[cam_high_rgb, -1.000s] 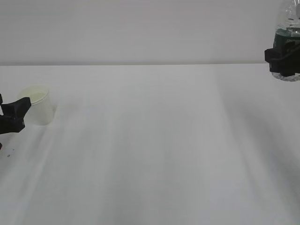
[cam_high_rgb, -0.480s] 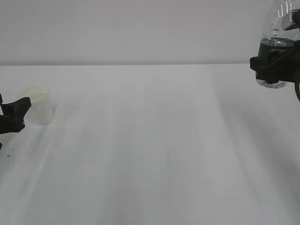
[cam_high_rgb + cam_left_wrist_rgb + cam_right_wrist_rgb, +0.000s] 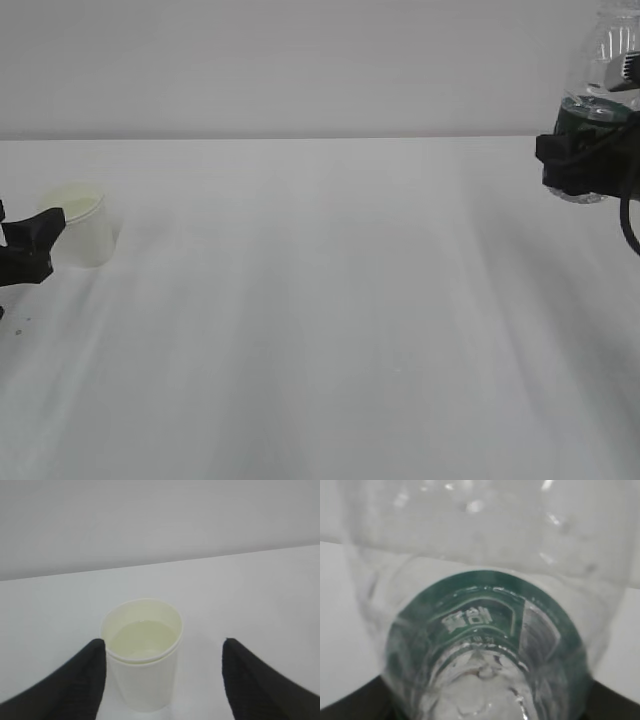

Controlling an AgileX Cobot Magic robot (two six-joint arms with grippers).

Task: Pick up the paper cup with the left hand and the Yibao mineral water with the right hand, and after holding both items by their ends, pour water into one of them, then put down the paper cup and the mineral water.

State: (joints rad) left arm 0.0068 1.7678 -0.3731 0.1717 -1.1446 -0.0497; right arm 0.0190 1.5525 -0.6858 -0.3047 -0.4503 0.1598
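Observation:
The paper cup (image 3: 78, 225) stands upright on the white table at the far left, with pale liquid inside (image 3: 144, 641). My left gripper (image 3: 162, 644) is open around it above the table top. Its left finger (image 3: 80, 680) is close against the cup wall and its right finger (image 3: 255, 680) is well clear. The exterior view shows only one black fingertip (image 3: 35, 238), just in front of the cup. My right gripper (image 3: 585, 160) is shut on the Yibao mineral water (image 3: 605, 60) and holds it in the air at the far right. The clear bottle (image 3: 485, 615) fills the right wrist view.
The white table (image 3: 320, 320) runs wide between the two arms, with a plain pale wall behind it. A few tiny dark specks lie near the left front edge (image 3: 20, 322). The right arm's cable (image 3: 628, 225) hangs down at the right border.
My right gripper has carried the bottle a little to the left and slightly down. The left gripper and the cup have not moved.

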